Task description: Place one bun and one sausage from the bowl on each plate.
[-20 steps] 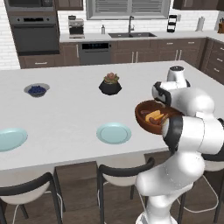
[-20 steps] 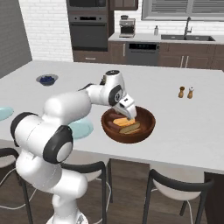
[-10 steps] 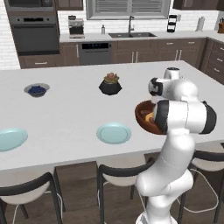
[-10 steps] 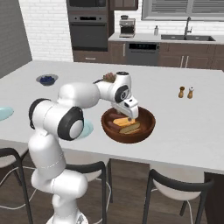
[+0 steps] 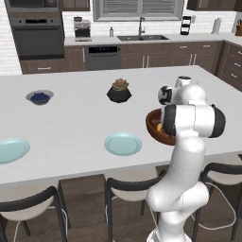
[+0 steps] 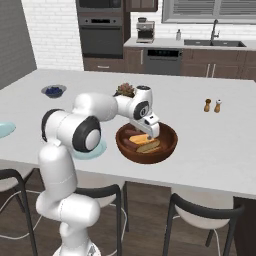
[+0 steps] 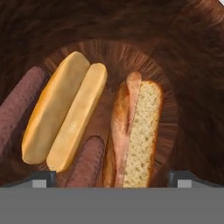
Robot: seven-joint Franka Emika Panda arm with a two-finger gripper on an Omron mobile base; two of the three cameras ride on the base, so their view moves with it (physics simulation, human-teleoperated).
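Note:
My gripper (image 6: 152, 131) reaches down into the dark wooden bowl (image 6: 169, 148), open, with nothing between its fingers. In the hand view the gripper (image 7: 113, 180) hangs just above the contents. One bun (image 7: 65, 111) lies to the left and a second bun (image 7: 135, 131), split side up, lies to the right. A sausage (image 7: 87, 164) rests between them and another sausage (image 7: 19, 109) lies against the left wall. The bowl (image 5: 153, 126) is partly hidden by my arm. One plate (image 5: 123, 143) sits left of the bowl and the other plate (image 5: 12, 150) lies far left; both are bare.
A black plant pot (image 5: 119, 92) and a small grey bowl of berries (image 5: 39, 97) stand further back on the island. Salt and pepper shakers (image 6: 212, 105) stand to the right. Stools (image 5: 127, 189) line the island's near edge.
The arm has swung its elbow round while the hand stayed over the bowl. The gripper sits a little lower in the bowl and remains open.

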